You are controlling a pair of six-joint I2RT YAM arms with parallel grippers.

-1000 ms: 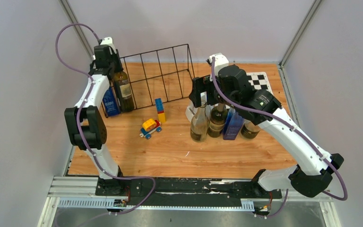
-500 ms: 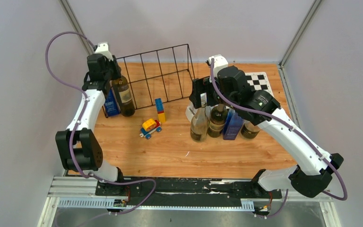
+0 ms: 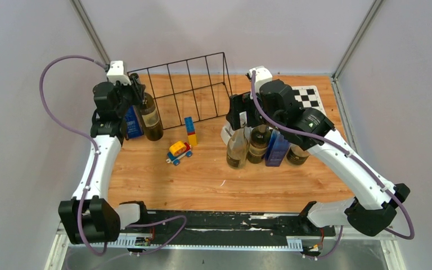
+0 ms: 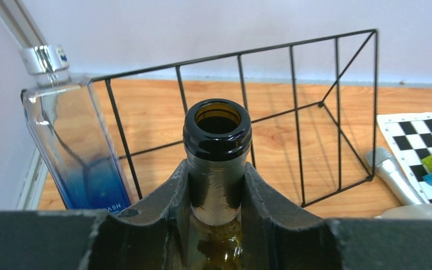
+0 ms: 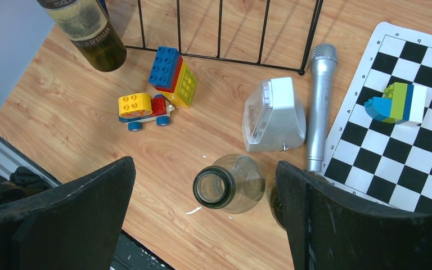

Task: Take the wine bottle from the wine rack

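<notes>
The wine bottle [image 3: 151, 118], dark green glass with a pale label, is held tilted at the left front corner of the wine rack [image 3: 188, 90], a black wire frame. My left gripper [image 3: 134, 93] is shut on its neck. In the left wrist view the fingers [image 4: 261, 194] clamp the neck just under the open mouth of the bottle [image 4: 217, 126], and the rack [image 4: 292, 112] lies behind it. The bottle [image 5: 88, 29] leans beside the rack's front wire [image 5: 219, 34]; whether its base touches the table I cannot tell. My right gripper [image 5: 205, 166] hangs open over a clear bottle [image 5: 233, 188].
A blue-tinted square bottle [image 4: 73, 146] stands just left of the wine bottle. A toy car [image 3: 179, 151] and a block stack [image 3: 190, 130] lie mid-table. Several bottles [image 3: 261, 145] cluster under my right arm. A microphone [image 5: 319, 107], a white device [image 5: 274, 115] and a chessboard mat [image 5: 405, 152] lie at right.
My left gripper has moved up and toward the near side with the wine bottle, which now leans and is a little nearer. The left elbow has dropped low. The right arm has stayed still.
</notes>
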